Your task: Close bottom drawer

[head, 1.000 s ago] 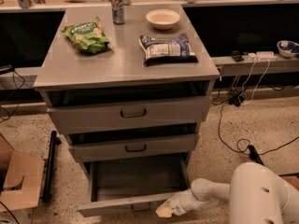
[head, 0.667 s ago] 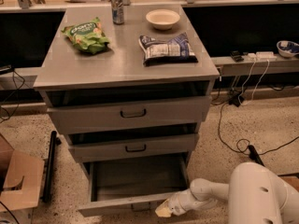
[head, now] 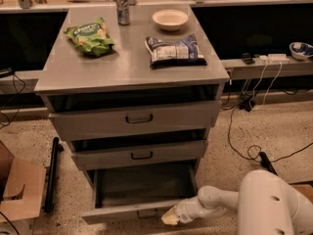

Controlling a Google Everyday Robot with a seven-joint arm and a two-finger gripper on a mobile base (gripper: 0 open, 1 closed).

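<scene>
The gripper sits low at the right end of the bottom drawer's front, touching it or just short of it. How far open it is cannot be told, and it appears to hold nothing. The drawer is pulled well out of the cabinet, its front running left to right, so the push likely goes straight back into the cabinet.

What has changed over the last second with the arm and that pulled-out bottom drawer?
Both moved slightly toward the cabinet. The gripper stays at the front of the bottom drawer, near its right end; the drawer is slightly less far out than before. The green bag, blue bag, can and bowl on top lie as they did.
</scene>
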